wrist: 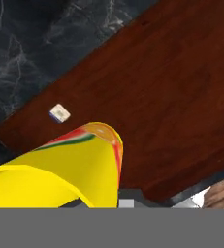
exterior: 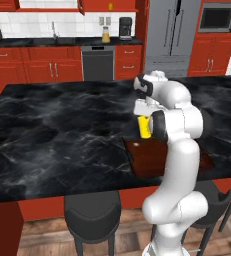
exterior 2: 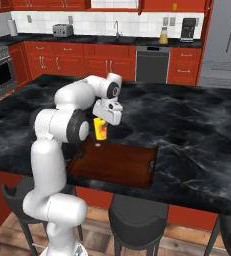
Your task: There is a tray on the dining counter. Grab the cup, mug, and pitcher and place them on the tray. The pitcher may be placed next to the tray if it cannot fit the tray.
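One of three items in hand: cup clamped in the gripper, jaws closed on it, hanging just above the tray at the far left corner. Tray itself lying at the near edge of the dining counter. Pitcher far beyond the tray, on the back worktop beside the coffee machine. No sign of the mug.

Step in hand, by the look of it: setting the cup down on the tray. Best done by lowering slowly, keeping the cup upright, and aiming a little further in from the tray's rim, toward one end, so as to leave room for the mug. Release only once the base sits flat on the wood; then lift straight up to avoid tipping it.

In the hand view, cup lying along the gripper, its end pointing at the tray below.
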